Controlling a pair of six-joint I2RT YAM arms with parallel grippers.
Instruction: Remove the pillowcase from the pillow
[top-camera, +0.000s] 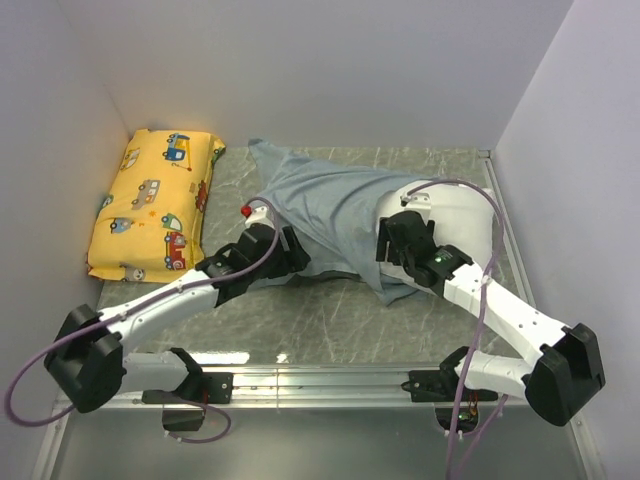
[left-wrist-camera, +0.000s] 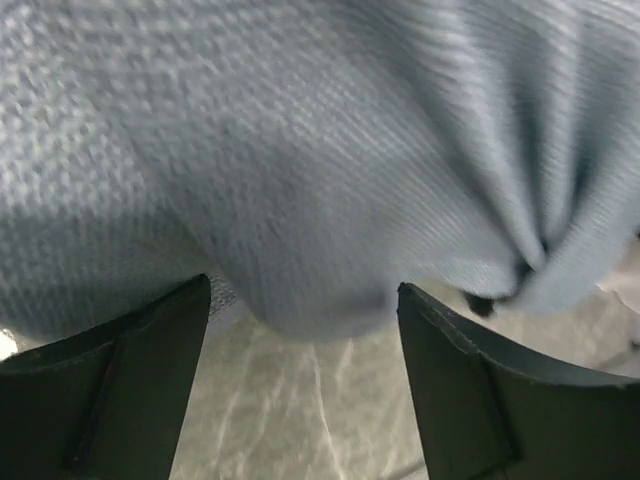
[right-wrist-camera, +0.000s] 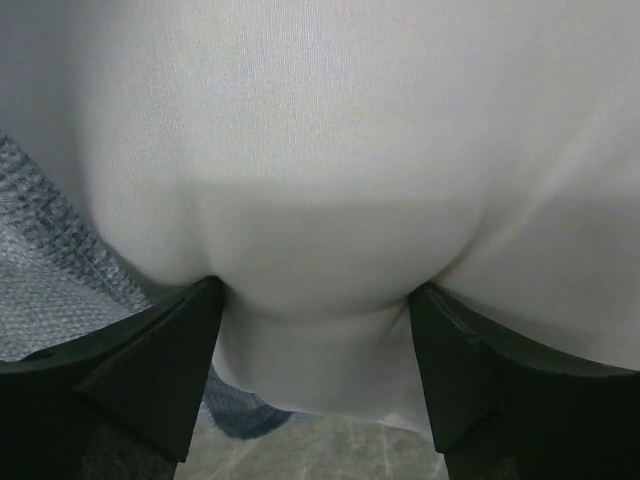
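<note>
We see the pillowcase (top-camera: 330, 210) lying rumpled in the middle of the table (top-camera: 330, 320), drawn over most of the pillow (top-camera: 460, 215). Only the pillow's right end shows bare and white past the cloth's edge. The cover's far left corner trails off in a loose point toward the back wall.

At the cover's near left edge sits the left end effector (top-camera: 285, 250). In its wrist view the fingers (left-wrist-camera: 120, 390) stand wide apart, and a thick lump of grey-blue cloth fills the gap between them, touching both, but it is not gripped yet. That view is blurred.

The right end effector (top-camera: 395, 245) is at the bare end of the pillow, just beside the cover's edge. Its jaws are also wide, and the white stuffing bulges between them, dented at each fingertip: the pillow is not pinched yet.

A yellow cushion (top-camera: 155, 205) printed with cartoon vehicles lies well apart at the table's left side, against the wall.
</note>
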